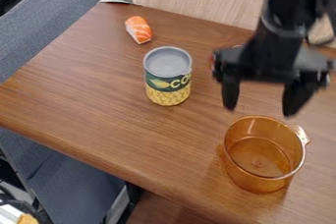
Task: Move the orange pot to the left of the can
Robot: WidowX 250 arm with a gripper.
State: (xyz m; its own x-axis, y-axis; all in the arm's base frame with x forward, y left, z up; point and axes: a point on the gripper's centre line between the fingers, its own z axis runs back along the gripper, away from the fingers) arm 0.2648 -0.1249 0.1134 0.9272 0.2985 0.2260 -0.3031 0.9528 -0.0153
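Orange pot (259, 181) — transparent, upright — is sitting at the lower right of the frame, its small handle pointing to the right. Gripper (260, 110) is hanging at the upper right, its two fingers spread well apart, tips showing just above the pot's rim in the frame. Corn can (168, 78) is standing upright near the centre, up and to the left of the pot, well apart from it. Sushi piece (138, 29) is lying on the wooden table (85, 105) — upper left, beyond the can.
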